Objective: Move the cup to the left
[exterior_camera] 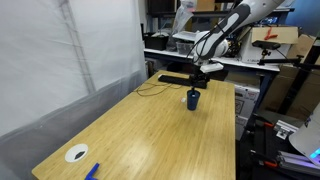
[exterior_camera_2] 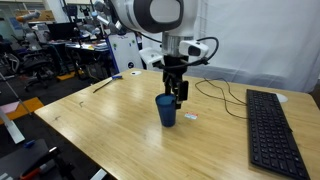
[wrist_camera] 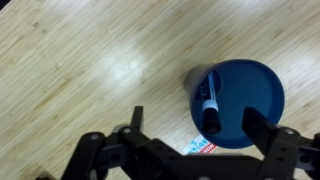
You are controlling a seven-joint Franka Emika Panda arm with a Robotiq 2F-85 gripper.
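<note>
So I'm hovering my gripper (exterior_camera_2: 177, 94) right above the cup (exterior_camera_2: 166, 111), jaws spread wide and gripping nothing at all. The cup is sitting upright on the wooden table (exterior_camera_2: 110, 125), with the black keyboard (exterior_camera_2: 270, 130) lying well off to one side. In the wrist view the cup (wrist_camera: 240, 100) is showing under one of my fingers (wrist_camera: 262, 130), while the other is hanging over bare wood. A dark pen-like thing (wrist_camera: 210, 105) is leaning inside it. I can't tell if I'm touching the rim. A small label (wrist_camera: 203, 147) is lying just beside the cup.
</note>
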